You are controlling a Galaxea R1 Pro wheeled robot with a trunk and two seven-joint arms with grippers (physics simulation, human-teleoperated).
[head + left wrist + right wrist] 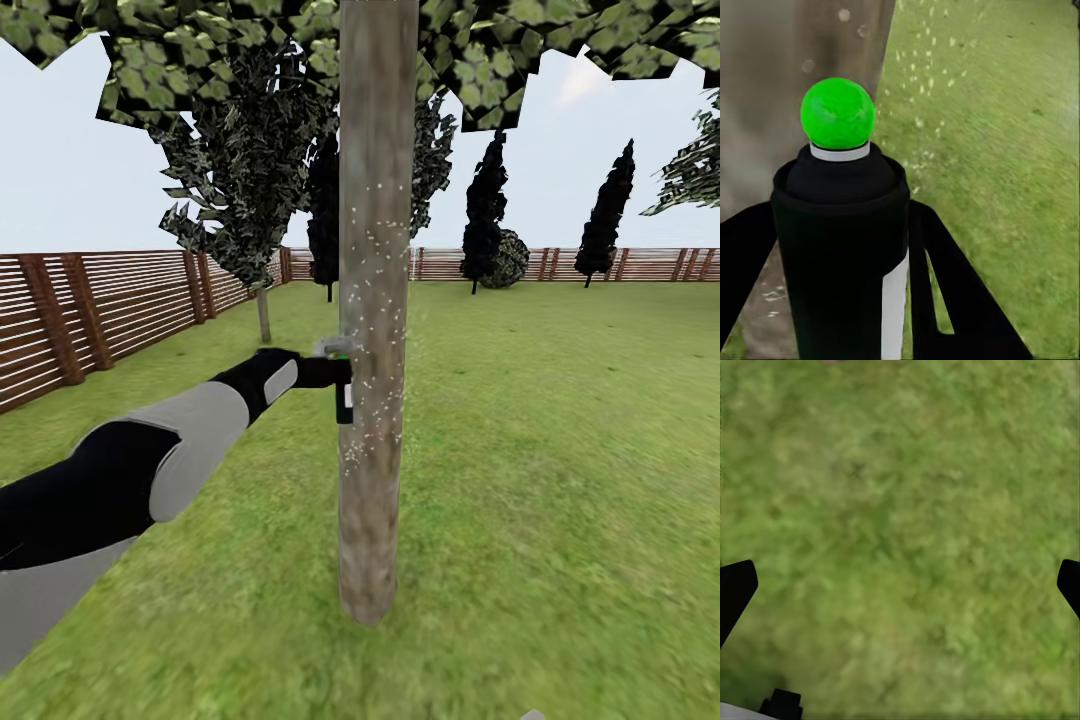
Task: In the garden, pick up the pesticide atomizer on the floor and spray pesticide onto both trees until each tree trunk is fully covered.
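**Inspector A:** Working left to right. A brown horizontal-slat wooden fence bounds the green lawn on the far left. The left tool reaches out from the near left and is clamped on the small dark pesticide atomizer with a bright green ball-shaped top. In the left wrist view the black fingers sit against either side of the dark bottle, the green dot on top showing clearly.

**Inspector B:** And the target?

**Inspector A:** The thick, straight grey-brown mottled tree trunk stands immediately to the right of the atomizer; whether the two touch I cannot tell. The bottle is held upright, its long axis parallel to the trunk. Fine white pesticide specks dot the bark from roughly arm height upward; the lower part near the grass looks bare. Coverage is, in my judgement, incomplete.

**Inspector B:** The right arm?

**Inspector A:** The right tool hangs over grass, its fingers spread wide apart, holding nothing. The left arm is the nearer one. The next move likely calls for working down the trunk.
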